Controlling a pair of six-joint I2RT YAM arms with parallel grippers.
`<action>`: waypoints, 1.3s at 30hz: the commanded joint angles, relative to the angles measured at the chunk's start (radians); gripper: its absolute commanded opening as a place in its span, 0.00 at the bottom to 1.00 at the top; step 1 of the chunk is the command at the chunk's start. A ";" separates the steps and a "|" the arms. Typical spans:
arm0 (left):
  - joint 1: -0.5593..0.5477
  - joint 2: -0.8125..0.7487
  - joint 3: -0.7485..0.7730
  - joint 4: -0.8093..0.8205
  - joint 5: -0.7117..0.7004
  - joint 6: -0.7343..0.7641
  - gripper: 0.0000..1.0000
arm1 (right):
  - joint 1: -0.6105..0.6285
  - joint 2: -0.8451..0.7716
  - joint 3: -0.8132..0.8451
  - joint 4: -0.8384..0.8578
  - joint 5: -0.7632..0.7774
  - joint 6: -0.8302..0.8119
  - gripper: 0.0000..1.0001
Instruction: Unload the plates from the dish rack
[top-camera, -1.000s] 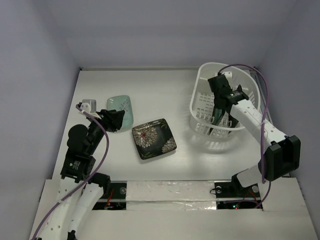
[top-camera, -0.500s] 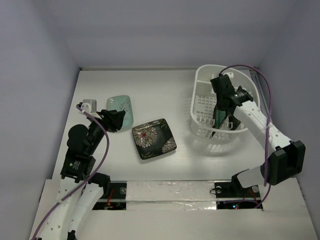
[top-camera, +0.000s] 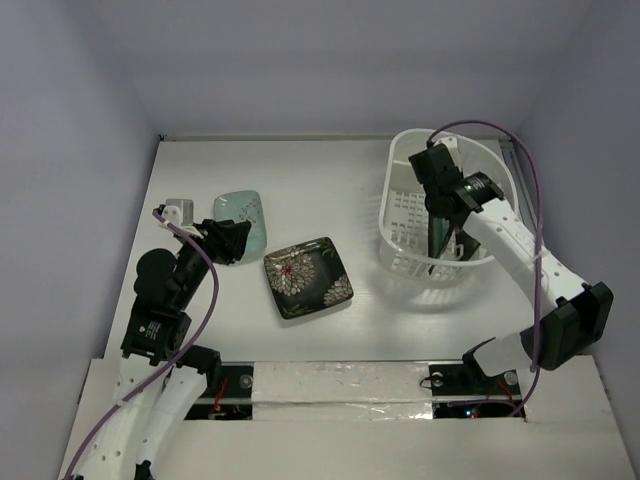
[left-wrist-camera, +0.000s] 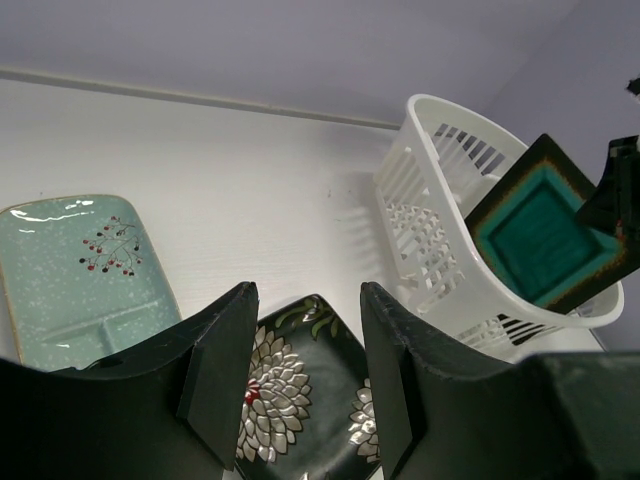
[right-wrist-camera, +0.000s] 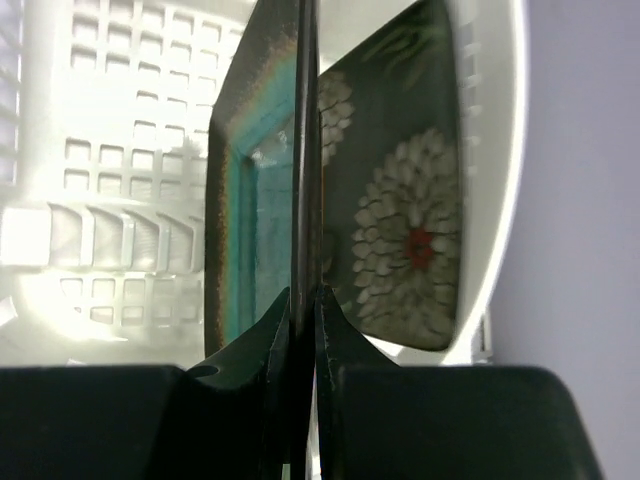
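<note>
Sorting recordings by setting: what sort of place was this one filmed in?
Probably a lab test booth, not a real kitchen: plain pale walls box in a white table, two robot arms are bolted at its near edge, and the only kitchenware is a dish rack and a few plates.

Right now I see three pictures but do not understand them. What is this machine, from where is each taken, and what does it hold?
These are two robot arms bolted at the edge of a table. One picture looks down from above; each of the other two comes from a camera on a wrist. On the table lie a mint-green plate and a flowered dark plate. The left hand is open and empty. The right hand pinches a teal-faced plate standing on edge in the white dish rack.
</note>
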 joint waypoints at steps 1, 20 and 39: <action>0.004 0.000 0.012 0.044 0.008 -0.004 0.42 | 0.035 -0.097 0.169 0.072 0.123 -0.004 0.00; 0.004 0.004 0.012 0.044 0.002 -0.004 0.42 | 0.269 -0.371 0.290 0.175 0.088 0.080 0.00; 0.015 0.004 0.014 0.038 -0.018 -0.001 0.42 | 0.456 -0.215 -0.219 1.009 -0.528 0.445 0.00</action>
